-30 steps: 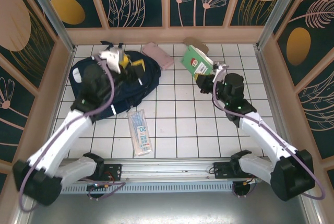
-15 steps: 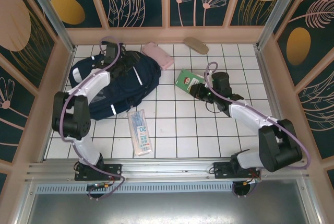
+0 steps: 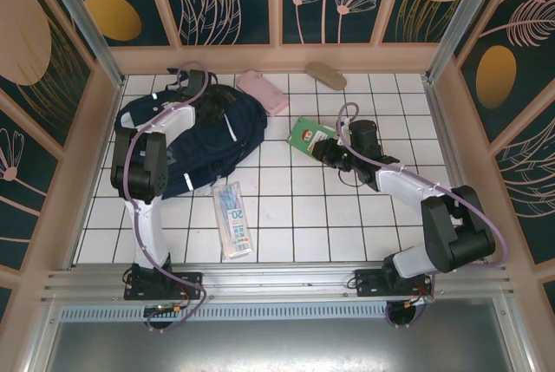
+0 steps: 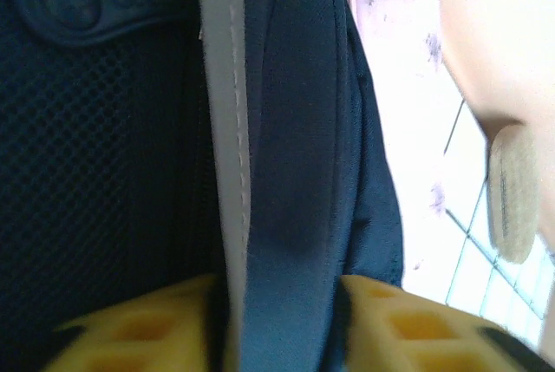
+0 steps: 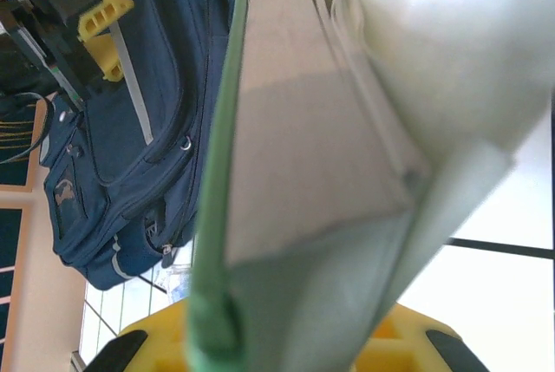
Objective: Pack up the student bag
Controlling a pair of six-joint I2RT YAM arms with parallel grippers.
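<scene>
At the far-left corner, left pincer (image 4: 279,327): clamped on a fold of the student bag (image 3: 186,151). Its ribbed yellow fingers (image 4: 130,333) press navy cloth and a pale grey stripe from both sides. A second ago this pincer stood wide and high above the bag; now it is down on the bag's far end and drawn in.
Right pincer (image 5: 277,342): closed on the green book (image 3: 308,133), with the cover on one side and the block of pages on the other. The grip is no different from a second ago.
Green book: a second ago it was held up high; now it sits low and tilted over the tiles, just right of the bag. I cannot tell whether it touches the desk. It has a glossy green cover with a red-and-white mark and pale matte page edges.
Student bag: lies flat on the left half of the desk, where it lay before. It is woven navy fabric with a mesh panel, a moulded rubbery zip pull and white reflective strips.
Pink pouch (image 3: 263,92): soft, flat and round-cornered, just beside the bag's far right corner, unmoved.
Tan oval pad (image 3: 325,71): matte, lying near the back wall. The raised book partly hid it a second ago.
Clear packet (image 3: 232,218): a long glossy plastic sleeve with a "20" label, just beside the bag's near edge, unmoved.
Desk (image 3: 347,225): white square tiles with thin dark grout lines.
</scene>
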